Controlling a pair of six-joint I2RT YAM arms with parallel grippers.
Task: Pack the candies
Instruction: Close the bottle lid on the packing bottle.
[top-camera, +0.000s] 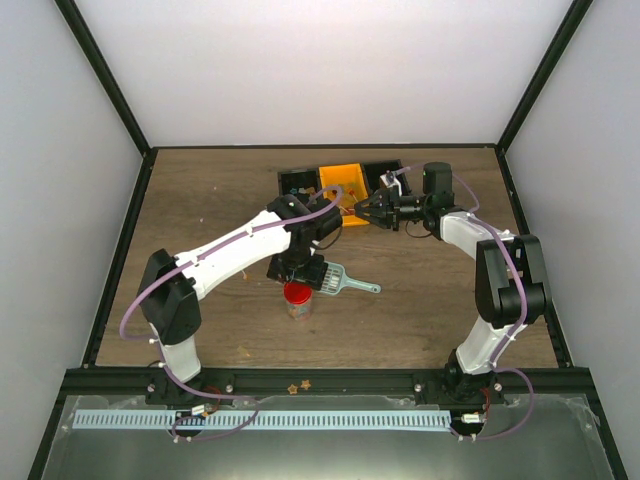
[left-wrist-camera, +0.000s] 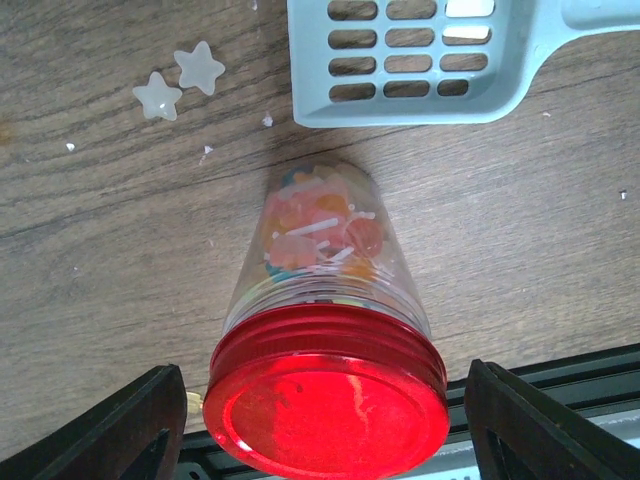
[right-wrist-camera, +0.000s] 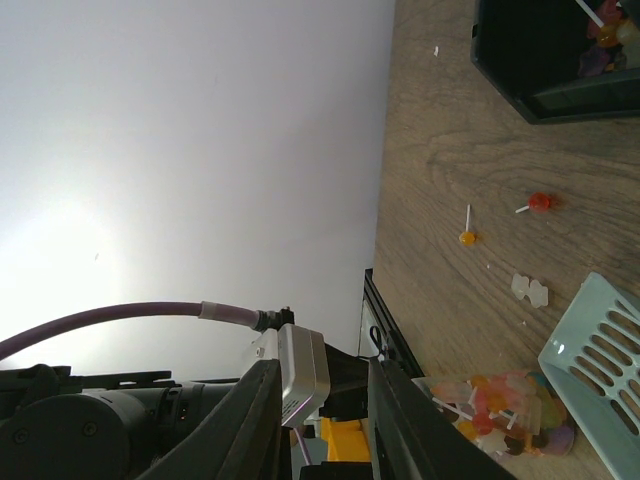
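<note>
A clear jar (left-wrist-camera: 320, 250) stands upright on the wooden table, filled with mixed-colour candies (left-wrist-camera: 315, 230) and closed by a red lid (left-wrist-camera: 325, 405). My left gripper (left-wrist-camera: 330, 430) hovers right above the lid, open. Its dark fingers (left-wrist-camera: 130, 430) stand wide to either side of the lid without touching it. From above, the jar (top-camera: 298, 300) sits under the left gripper (top-camera: 297, 275). My right gripper (top-camera: 365, 210) is raised near the yellow bin (top-camera: 343, 180), jaws apart and holding nothing. Its wrist view shows the candies (right-wrist-camera: 500, 405) in the jar low down. Two loose candies (right-wrist-camera: 540, 203) lie on the table.
A teal slotted scoop (top-camera: 345, 280) lies just right of the jar, close behind it in the left wrist view (left-wrist-camera: 420, 60). Two pale star pieces (left-wrist-camera: 180, 80) lie on the wood. Black bins (top-camera: 300, 182) flank the yellow one; one black bin (right-wrist-camera: 560, 80) holds more candies.
</note>
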